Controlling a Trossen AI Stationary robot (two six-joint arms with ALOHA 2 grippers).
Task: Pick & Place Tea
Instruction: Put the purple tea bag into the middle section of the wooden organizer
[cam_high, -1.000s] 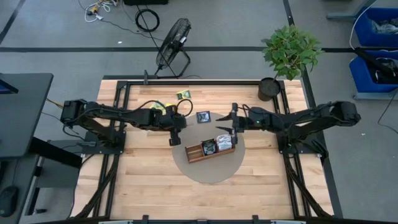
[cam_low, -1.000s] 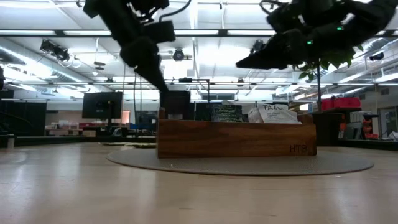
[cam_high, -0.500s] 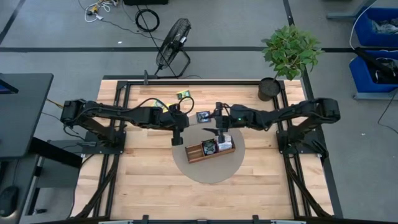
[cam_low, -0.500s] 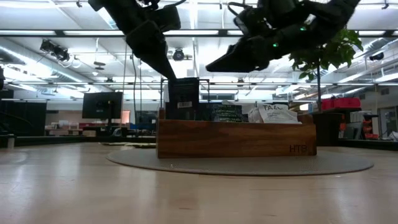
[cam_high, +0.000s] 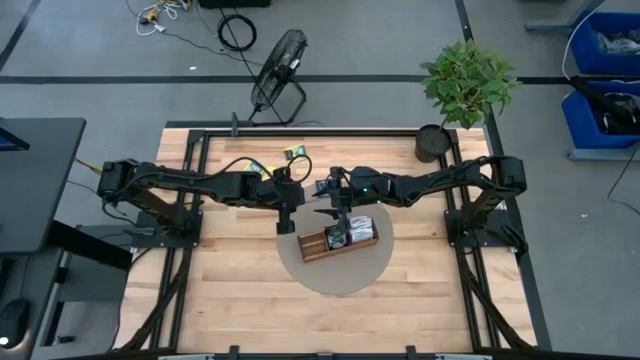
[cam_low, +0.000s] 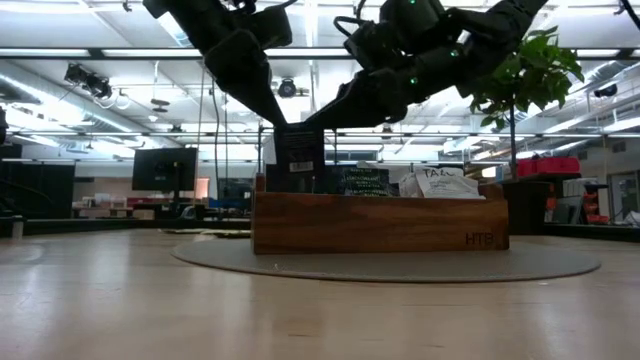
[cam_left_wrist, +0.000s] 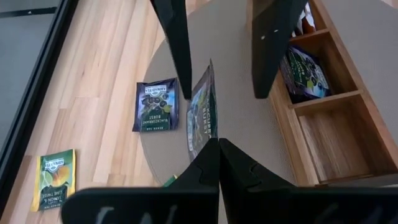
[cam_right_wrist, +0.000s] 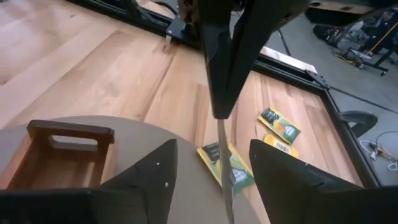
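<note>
Above the wooden tray, the left pincer pinches a dark tea sachet upright; the right pincer, fingers spread, has swung in beside it, perhaps for a handover. Beyond, more sachets lie on the bench.

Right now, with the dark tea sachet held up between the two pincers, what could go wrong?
1. The left pincer is shut on only one edge of the dark blue square tea sachet, so it may slip or twist.
2. The right pincer stands open around the same sachet, very near the left one; the fingers could collide.
3. The sachet seems to hang over the round grey mat, beside the brown wooden three-compartment tray; if released, it could miss the tray.
</note>
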